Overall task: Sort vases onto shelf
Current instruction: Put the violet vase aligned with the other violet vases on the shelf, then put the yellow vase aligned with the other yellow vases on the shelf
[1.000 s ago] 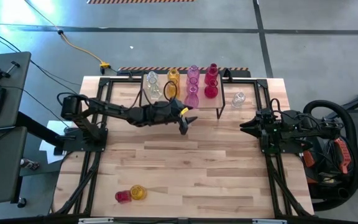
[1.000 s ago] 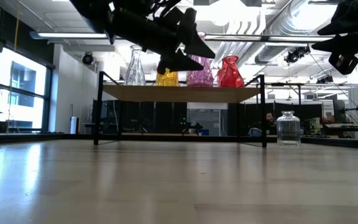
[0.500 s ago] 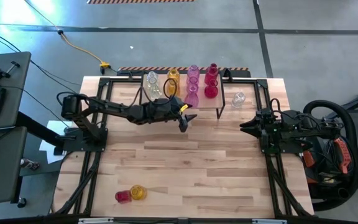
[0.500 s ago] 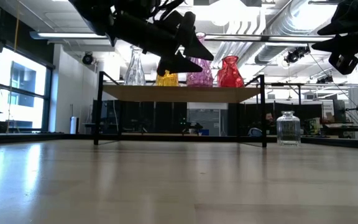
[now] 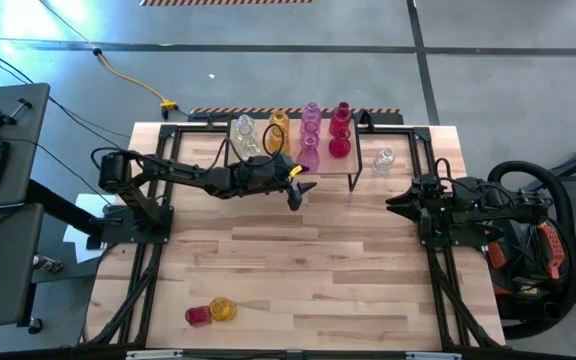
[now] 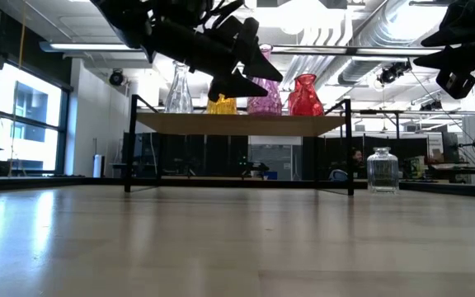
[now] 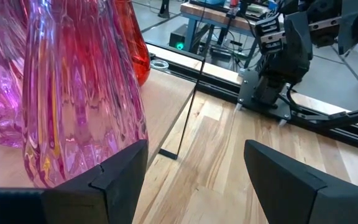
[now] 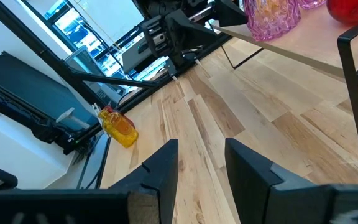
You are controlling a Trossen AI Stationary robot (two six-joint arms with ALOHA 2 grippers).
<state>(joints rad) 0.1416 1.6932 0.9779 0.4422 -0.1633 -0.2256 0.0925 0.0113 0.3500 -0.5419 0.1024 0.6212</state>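
The shelf [image 5: 333, 168] stands at the table's far middle on thin black legs. On its top stand clear [image 5: 246, 135], yellow [image 5: 278, 130], pink [image 5: 310, 140] and red [image 5: 340, 135] vases, each upright on its base. My left gripper [image 5: 296, 195] hovers open at the shelf's near edge with nothing between its fingers. In the left wrist view the nearest pink vase [image 7: 79, 93] stands on the shelf just outside one finger. My right gripper [image 5: 393, 205] waits open and empty at the table's right side.
A small clear vase [image 5: 384, 158] stands upright on the table right of the shelf. A red and a yellow vase [image 5: 211, 312] stand upright near the table's near left corner. Bare wooden planks fill the middle [image 5: 298, 260].
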